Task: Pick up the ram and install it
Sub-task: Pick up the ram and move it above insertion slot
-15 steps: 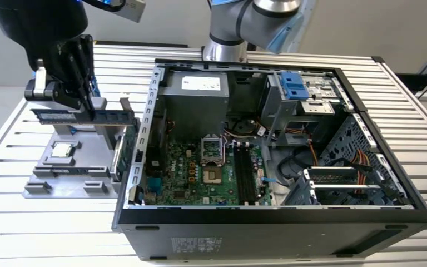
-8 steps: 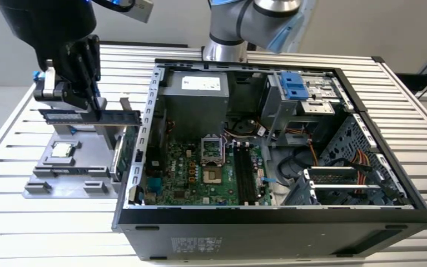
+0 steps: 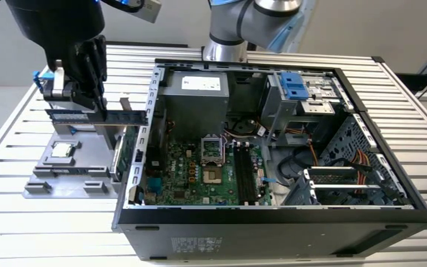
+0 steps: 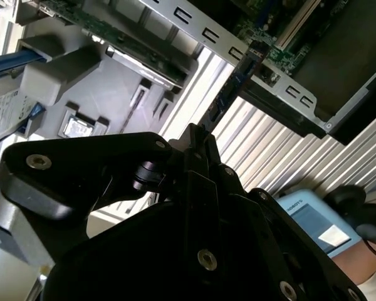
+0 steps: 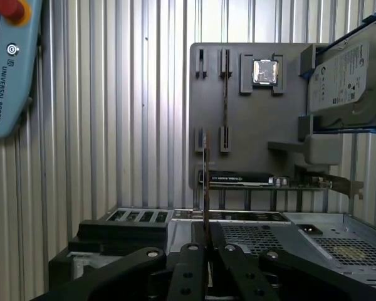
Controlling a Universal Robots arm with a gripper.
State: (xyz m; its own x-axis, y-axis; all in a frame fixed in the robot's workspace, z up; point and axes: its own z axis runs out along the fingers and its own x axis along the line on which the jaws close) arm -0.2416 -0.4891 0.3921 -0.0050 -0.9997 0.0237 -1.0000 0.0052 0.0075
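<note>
At the exterior view's left, a ribbed metal tabletop (image 3: 6,139) carries a gray fixture (image 3: 69,178) with a small square silver processor chip (image 3: 64,149) seated in one of its pockets. In the first wrist view, a hard drive (image 5: 348,78) sits at one corner of that fixture and a blue teach pendant (image 5: 6,69) lies on the slats well apart from it. Above the fixture, in the upper left of the exterior view, the black gripper (image 3: 91,105) is clenched on the ram (image 3: 113,116). It holds the stick level and on edge, clear of the fixture, with its free end pointing toward the exterior view's right and close to the case wall. In the first wrist view the ram appears edge-on as a thin line rising from between the fingers. Just to the right, a green expansion card (image 3: 127,158) stands on edge in the fixture beside the open computer case (image 3: 273,217). This card and the case's perforated left wall (image 3: 151,105) stand between the ram and the motherboard (image 3: 191,178). Further right on the board, the long black memory slots (image 3: 244,172) run beside the processor socket (image 3: 211,150), below the gray power supply (image 3: 195,94). A drive cage with a blue latch (image 3: 293,84) and loose cables fill the case's right side.
</note>
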